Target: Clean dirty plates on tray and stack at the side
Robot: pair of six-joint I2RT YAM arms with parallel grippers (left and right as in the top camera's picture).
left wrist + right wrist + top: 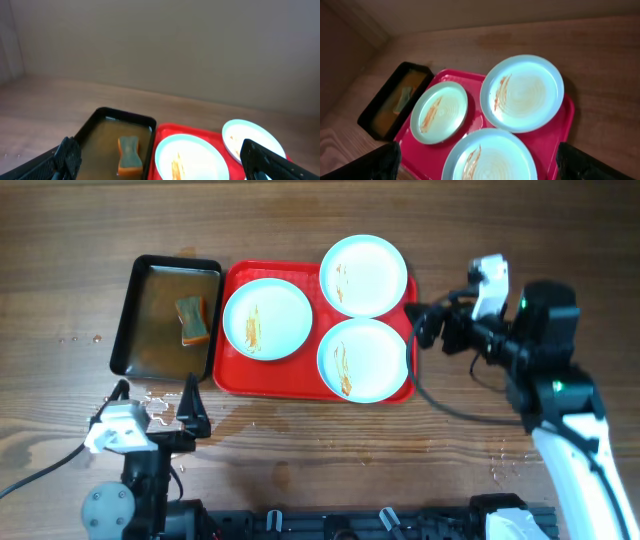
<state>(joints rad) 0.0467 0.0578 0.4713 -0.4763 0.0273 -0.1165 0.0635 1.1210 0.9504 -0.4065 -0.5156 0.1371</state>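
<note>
Right fingers (pixel 477 155), wide open and empty, sit just right of the tray (pixel 290 378), nearest its plates (pixel 365 360); left fingers (pixel 155 402) gape empty too.

Right arm (pixel 545 345) — black hand (pixel 422 330), white shell, green light.

— What's the worktop (pixel 300 220) like?
— Brown wood, with the grain running left to right. There are wet patches (pixel 236 418) at near left.
— And beyond it?
— A plain beige wall (pixel 160 45) along the far edge, in soft, even light.
</note>
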